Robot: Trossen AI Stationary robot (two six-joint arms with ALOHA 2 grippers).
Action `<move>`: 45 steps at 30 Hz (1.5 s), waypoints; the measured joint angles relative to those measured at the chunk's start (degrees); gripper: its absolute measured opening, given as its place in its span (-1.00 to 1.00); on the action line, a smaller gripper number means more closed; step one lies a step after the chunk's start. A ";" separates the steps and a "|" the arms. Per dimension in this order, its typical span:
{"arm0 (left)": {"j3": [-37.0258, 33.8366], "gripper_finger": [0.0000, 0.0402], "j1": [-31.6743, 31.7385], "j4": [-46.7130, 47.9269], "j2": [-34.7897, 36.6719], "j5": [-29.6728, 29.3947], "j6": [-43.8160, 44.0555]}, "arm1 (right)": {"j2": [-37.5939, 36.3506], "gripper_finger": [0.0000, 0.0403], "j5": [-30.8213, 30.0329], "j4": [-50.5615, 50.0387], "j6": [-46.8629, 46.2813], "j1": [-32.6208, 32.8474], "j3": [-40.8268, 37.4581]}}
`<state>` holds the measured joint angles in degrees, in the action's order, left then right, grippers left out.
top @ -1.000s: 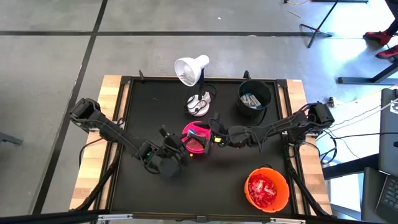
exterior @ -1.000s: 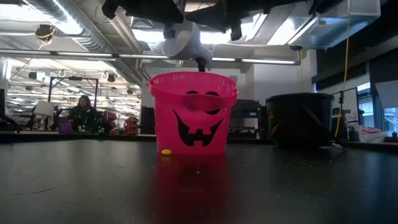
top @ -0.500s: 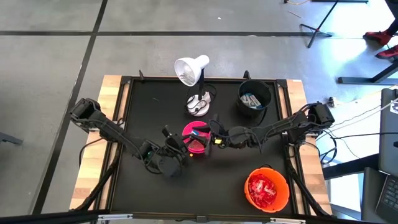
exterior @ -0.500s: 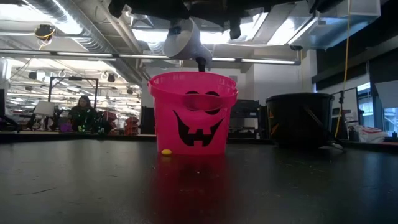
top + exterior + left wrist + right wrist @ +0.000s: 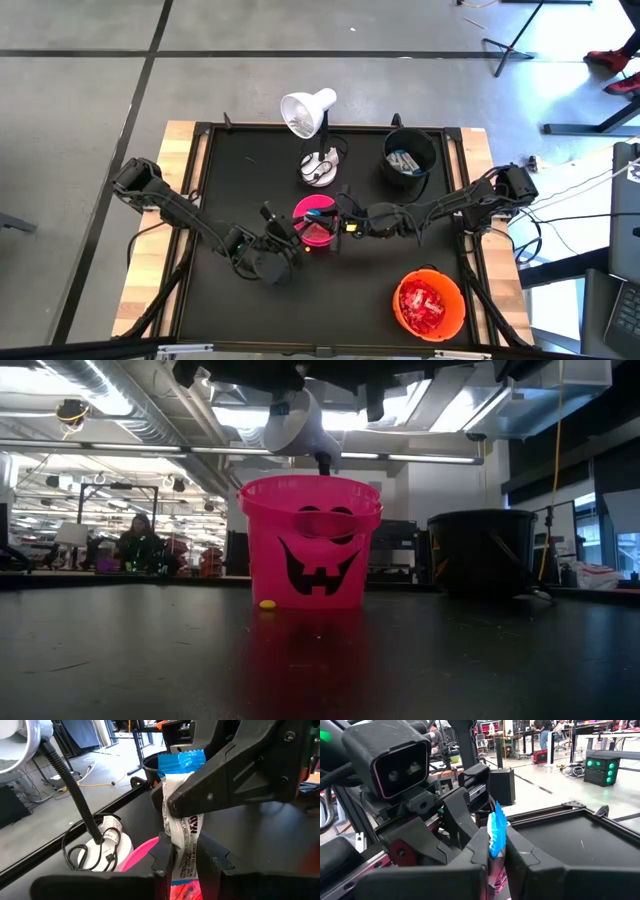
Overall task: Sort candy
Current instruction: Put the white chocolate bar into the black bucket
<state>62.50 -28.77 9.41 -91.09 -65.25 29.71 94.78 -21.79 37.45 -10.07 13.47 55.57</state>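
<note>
**Both end effectors clamped on one candy bar above the pink bucket**

The left end effector [image 5: 186, 852] grips the lower part of a white-and-blue candy bar [image 5: 181, 815], held upright over the pink bucket [image 5: 316, 221]. The right end effector [image 5: 493, 851] is closed on the same bar, its fingers pinching it near the blue crimped end, as seen in both wrist views. In the high view the two end effectors meet at the bucket, mid-surface. Red wrapped candy lies inside the pink bucket. The orange bucket [image 5: 431, 304], at the near right of the surface [image 5: 240, 170], holds red candy [image 5: 422, 305]. The black bucket [image 5: 410, 156], far right, holds white-and-blue bars. A white desk lamp [image 5: 312, 125] stands just behind the pink bucket. A small yellow piece [image 5: 266, 603] lies on the surface against the pink bucket's base.
</note>
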 joint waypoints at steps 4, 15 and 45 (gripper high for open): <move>0.00 -0.67 -0.02 0.00 0.00 1.15 -0.99 | 0.00 -0.82 0.38 -0.09 0.04 0.00 -0.02; 0.00 -0.15 -1.02 0.21 2.63 3.83 -6.29 | -0.42 -0.85 -1.25 -0.30 2.24 -0.01 -0.05; -0.05 -0.07 -14.06 6.91 13.53 3.28 -4.34 | -39.05 -0.84 -51.07 -71.02 -14.64 -1.79 -0.02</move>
<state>62.45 -42.84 16.32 -77.56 -61.97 25.38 55.74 -72.87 -33.57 -24.71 11.69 55.55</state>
